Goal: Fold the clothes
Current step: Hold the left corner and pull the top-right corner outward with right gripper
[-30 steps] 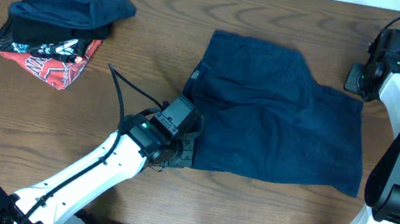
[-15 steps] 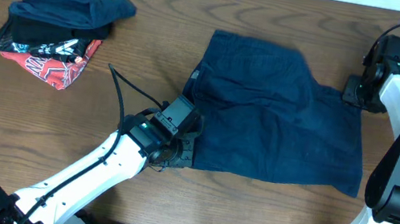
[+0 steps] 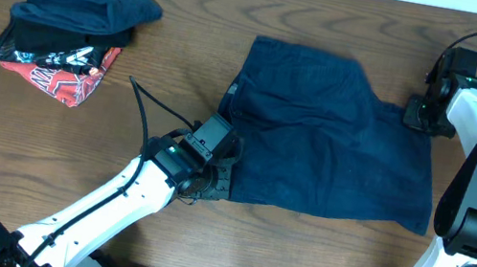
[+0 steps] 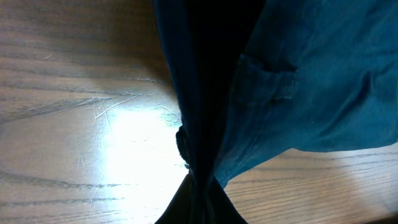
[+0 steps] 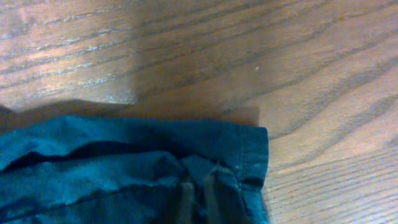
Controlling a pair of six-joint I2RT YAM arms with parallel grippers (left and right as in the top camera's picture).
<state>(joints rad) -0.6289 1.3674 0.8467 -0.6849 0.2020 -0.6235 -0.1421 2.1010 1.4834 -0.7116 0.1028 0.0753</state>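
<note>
The clothes [image 3: 334,140] are one plain navy garment lying spread out flat at the middle right of the wooden table. My left gripper [image 3: 214,180] is at its near-left corner. In the left wrist view the fabric [image 4: 311,74] bunches into a dark twist that runs into the jaws [image 4: 199,186], so it is shut on the clothes. My right gripper [image 3: 416,115] is at the garment's far-right corner. In the right wrist view the hemmed corner [image 5: 93,162] puckers between the fingertips [image 5: 198,199], which look closed on it.
A pile of other clothes [image 3: 68,18] lies at the back left, with dark blue on top and black and red printed pieces under it. A thin black cable [image 3: 142,103] runs from the left arm over the table.
My right gripper has moved left and down from beside the garment onto its far-right corner. The left arm and the garment have not moved.
</note>
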